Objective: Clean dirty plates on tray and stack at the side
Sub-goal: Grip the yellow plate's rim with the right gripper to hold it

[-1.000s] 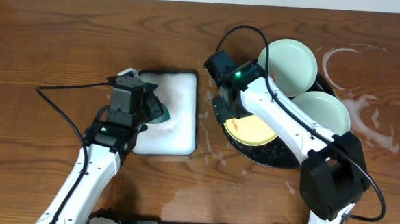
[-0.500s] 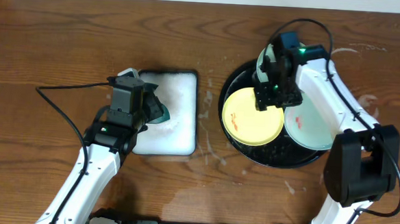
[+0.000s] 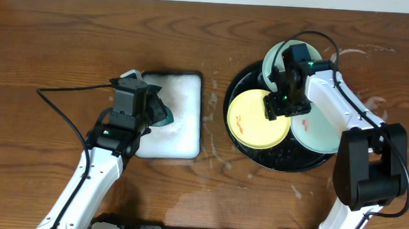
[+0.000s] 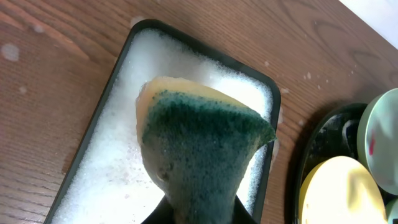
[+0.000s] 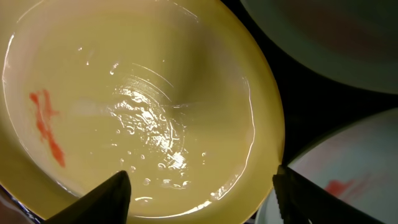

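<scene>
Right gripper (image 3: 278,108), jaws wide apart and empty, hangs over the right edge of the one yellow plate (image 3: 250,120), lying left on the black tray (image 3: 279,162) with two others, rear mint plate (image 3: 272,62) and right mint plate (image 3: 324,131), while left gripper (image 3: 155,114) clamps one sponge (image 4: 199,143) above the foam tray (image 3: 178,141).

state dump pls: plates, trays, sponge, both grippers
yellow plate: on black tray, wet, red smear
back mint plate: on black tray, partly hidden by arm
right mint plate: on black tray, red smear
black tray: holds all three plates
foam tray: full of suds
sponge: gripped, over foam tray
left gripper: shut on sponge
right gripper: open, empty, over yellow plate
</scene>
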`<action>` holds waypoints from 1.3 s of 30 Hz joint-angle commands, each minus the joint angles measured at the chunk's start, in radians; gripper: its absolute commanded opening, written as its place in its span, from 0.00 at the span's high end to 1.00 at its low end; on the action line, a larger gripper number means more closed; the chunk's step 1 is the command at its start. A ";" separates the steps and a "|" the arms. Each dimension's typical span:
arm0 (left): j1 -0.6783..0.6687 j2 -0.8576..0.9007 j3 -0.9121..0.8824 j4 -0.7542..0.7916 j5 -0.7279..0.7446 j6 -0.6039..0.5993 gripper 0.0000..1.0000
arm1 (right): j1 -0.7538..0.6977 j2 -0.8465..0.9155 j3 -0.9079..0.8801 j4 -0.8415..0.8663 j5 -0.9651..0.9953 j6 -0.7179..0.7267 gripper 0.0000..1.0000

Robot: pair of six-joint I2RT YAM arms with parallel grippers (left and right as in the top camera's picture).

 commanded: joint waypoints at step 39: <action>0.004 -0.006 0.021 0.001 -0.012 0.014 0.92 | -0.038 -0.006 -0.022 0.133 0.095 -0.027 0.25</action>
